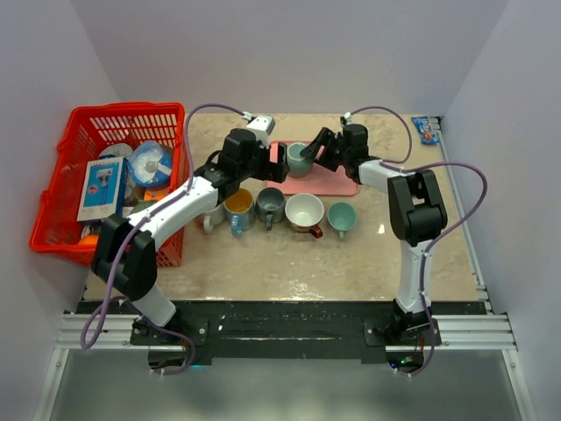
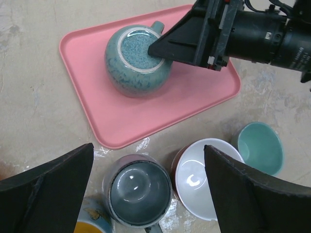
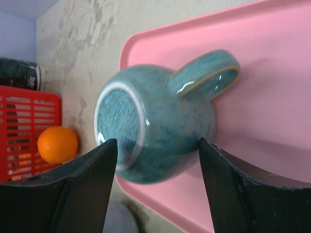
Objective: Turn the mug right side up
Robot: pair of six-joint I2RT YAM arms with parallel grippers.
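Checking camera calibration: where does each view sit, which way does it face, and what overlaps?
Top external: above and behind the bases, facing down over the table; both arms whole, with left gripper and right gripper.
Left wrist: above the pink tray, facing down on the upside-down mug; left fingers at the bottom corners.
Right wrist: low beside the mug, facing the red basket; right fingers flank the mug.
Shared: all three show the mug on the tray; left wrist also catches the right gripper.

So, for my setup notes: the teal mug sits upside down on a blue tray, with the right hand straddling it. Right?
No: the tray is pink, not blue, as the left wrist view shows. The teal mug does sit upside down on it, with the right hand straddling it.
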